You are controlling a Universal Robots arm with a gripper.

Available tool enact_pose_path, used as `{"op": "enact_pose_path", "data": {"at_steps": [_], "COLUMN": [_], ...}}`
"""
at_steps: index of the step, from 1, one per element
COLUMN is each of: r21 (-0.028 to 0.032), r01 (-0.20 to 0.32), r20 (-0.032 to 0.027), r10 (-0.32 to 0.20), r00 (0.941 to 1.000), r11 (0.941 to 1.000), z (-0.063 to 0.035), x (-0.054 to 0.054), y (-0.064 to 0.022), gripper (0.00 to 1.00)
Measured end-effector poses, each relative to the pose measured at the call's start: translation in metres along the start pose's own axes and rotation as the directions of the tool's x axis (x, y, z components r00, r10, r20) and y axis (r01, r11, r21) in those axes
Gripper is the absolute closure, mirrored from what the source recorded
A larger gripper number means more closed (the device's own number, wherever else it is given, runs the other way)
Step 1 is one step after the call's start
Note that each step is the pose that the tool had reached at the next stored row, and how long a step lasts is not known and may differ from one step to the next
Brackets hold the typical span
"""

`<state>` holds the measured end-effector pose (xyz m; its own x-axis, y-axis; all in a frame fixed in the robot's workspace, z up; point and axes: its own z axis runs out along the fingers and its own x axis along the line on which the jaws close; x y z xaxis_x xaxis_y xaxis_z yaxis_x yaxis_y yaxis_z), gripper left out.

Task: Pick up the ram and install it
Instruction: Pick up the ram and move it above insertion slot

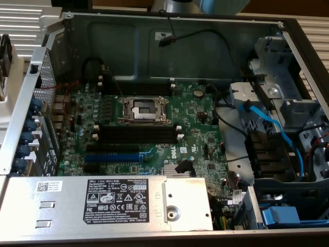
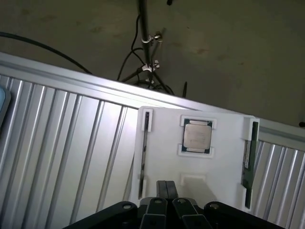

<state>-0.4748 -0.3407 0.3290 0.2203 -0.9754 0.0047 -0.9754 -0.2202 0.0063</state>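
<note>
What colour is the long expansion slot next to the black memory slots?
The expansion slot is blue; it shows best in the exterior view.

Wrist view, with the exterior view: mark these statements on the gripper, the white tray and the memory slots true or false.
1. The gripper is shut and empty. True.
2. A processor chip sits in the middle of the white tray. True.
3. A ram stick is held by the gripper. False: it stands on edge in a slot at the tray's side, apart from the gripper.
4. The black memory slots on the motherboard hold a stick. False: they look empty.
</note>
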Motion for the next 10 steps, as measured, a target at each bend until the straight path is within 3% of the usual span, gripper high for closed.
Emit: {"op": "enact_pose_path", "data": {"at_steps": [10], "r21": [0.0000], "r01": [-0.021], "r20": [0.0001], "r10": [0.021], "r00": [0.9998], "r11": [0.9998], "z": [0.0182], "x": [0.005], "y": [0.0012], "gripper": [0.90]}}
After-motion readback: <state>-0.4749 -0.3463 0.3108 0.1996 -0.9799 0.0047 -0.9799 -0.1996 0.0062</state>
